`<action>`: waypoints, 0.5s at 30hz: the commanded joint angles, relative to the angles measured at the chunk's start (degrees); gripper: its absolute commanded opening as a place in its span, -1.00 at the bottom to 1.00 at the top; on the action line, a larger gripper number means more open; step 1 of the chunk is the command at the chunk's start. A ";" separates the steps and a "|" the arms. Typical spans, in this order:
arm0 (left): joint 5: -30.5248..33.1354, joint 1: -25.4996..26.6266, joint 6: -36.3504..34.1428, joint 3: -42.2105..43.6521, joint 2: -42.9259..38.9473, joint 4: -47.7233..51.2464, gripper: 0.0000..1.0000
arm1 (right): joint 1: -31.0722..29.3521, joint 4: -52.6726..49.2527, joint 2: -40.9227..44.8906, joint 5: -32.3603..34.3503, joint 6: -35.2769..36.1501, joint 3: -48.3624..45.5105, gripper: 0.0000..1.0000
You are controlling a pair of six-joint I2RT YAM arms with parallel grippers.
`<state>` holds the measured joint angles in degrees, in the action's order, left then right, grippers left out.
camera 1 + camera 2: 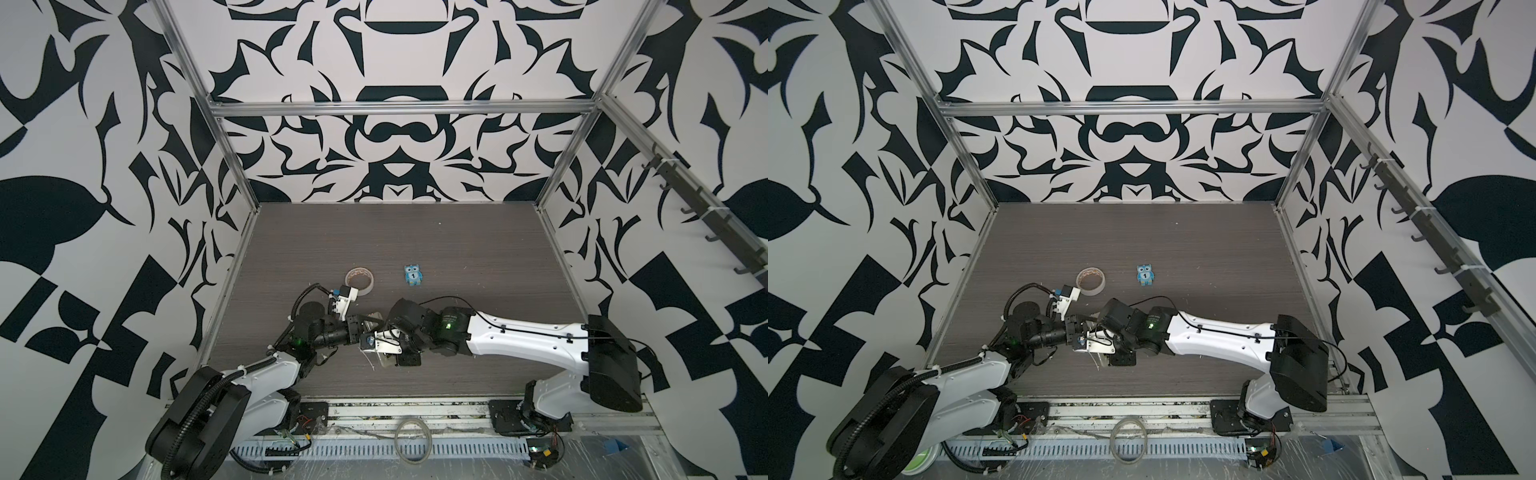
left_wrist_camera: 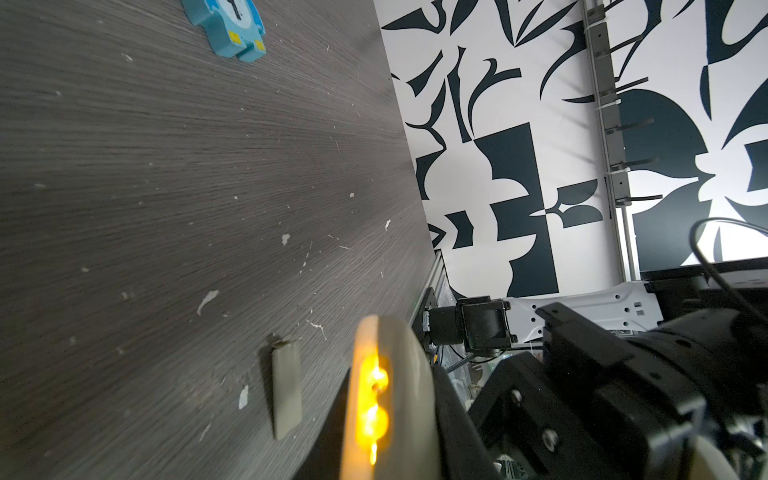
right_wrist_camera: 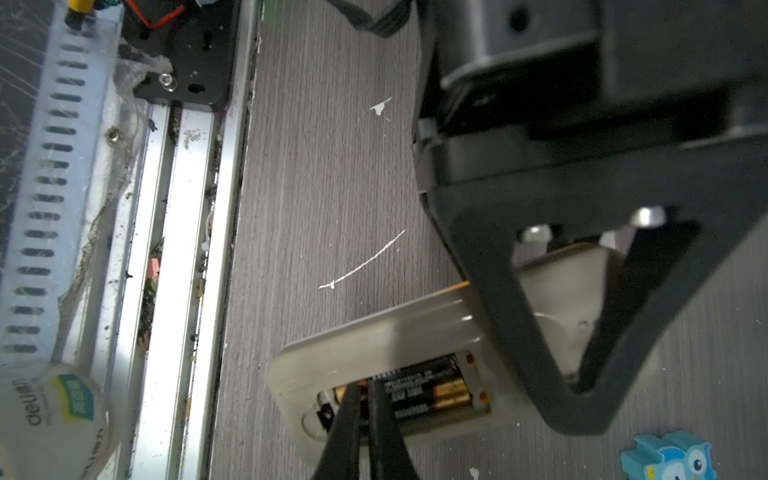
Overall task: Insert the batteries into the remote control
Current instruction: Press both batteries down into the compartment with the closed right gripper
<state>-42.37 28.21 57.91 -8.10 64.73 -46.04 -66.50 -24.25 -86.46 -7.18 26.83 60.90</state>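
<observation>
Tabletop [image 1: 415, 232] in grey woodgrain, patterned walls [image 1: 395, 137] — left gripper [image 1: 368, 328] clamping remote control [image 3: 374, 336], right gripper [image 3: 365, 388] closed.

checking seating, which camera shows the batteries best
Right wrist view: the batteries lie side by side in the open compartment of the remote control. In both top views the arms hide them; left wrist shows none.

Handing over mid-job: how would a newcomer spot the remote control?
Above the dark wood table, look mid-width, nearer the front edge than the tape roll and blue owl. The remote control is the only pale flat slab, held back-up in the left gripper, its open bay showing black-and-gold batteries.
</observation>
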 commanded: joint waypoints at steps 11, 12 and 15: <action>-4.57 0.99 2.83 -0.87 -0.91 -6.70 -1.00 | 0.32 1.34 -4.05 5.50 -0.65 2.20 -0.85; -4.58 0.97 2.75 -0.87 -0.89 -6.56 -1.00 | 0.29 1.36 -3.99 5.66 -0.85 2.29 -0.85; -4.24 0.97 2.54 -0.84 -0.88 -6.08 -1.00 | 0.30 1.31 -4.16 5.79 -1.17 2.72 -0.85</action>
<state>-40.73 28.18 57.43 -7.94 64.75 -44.71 -66.52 -24.60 -88.64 -5.02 26.70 62.52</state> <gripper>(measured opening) 0.245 0.076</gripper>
